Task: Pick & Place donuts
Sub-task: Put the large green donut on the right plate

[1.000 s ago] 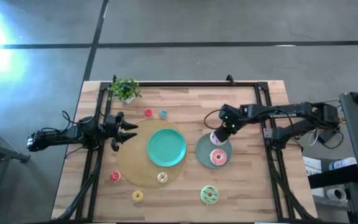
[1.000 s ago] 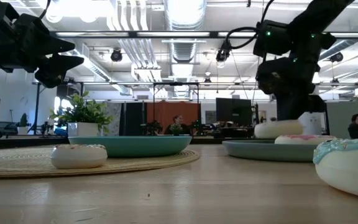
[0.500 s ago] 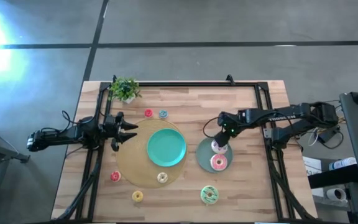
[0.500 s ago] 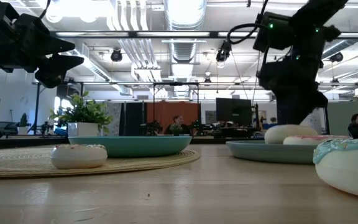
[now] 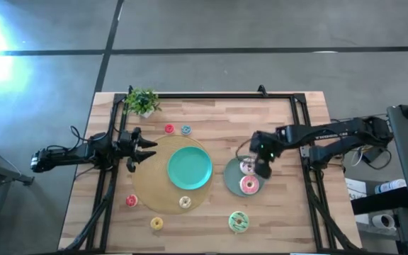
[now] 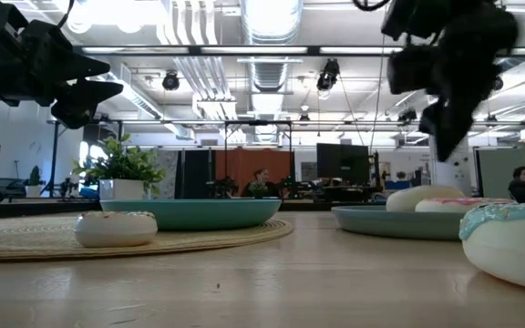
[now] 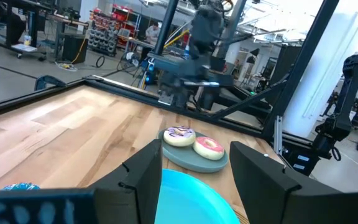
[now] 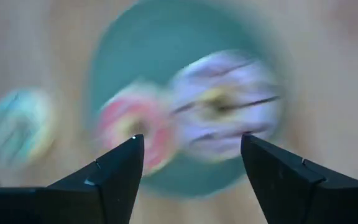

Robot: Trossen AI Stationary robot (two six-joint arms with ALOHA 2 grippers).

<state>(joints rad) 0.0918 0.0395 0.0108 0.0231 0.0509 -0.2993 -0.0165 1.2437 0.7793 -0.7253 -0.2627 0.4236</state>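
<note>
Donuts, seen from above: the white-sprinkled donut (image 5: 246, 167) and pink donut (image 5: 248, 184) lie touching on the grey-green plate (image 5: 230, 175), with the right gripper (image 5: 262, 168) above the plate's edge; the left gripper (image 5: 146, 149) waits beside the teal plate (image 5: 190, 168). From table height, the cream donut (image 6: 116, 229) rests on the woven mat (image 6: 25, 239). Left wrist camera: its fingers (image 7: 143, 175) stand apart. Right wrist camera: fingers (image 8: 118, 171) apart, holding nothing, above both plated donuts.
</note>
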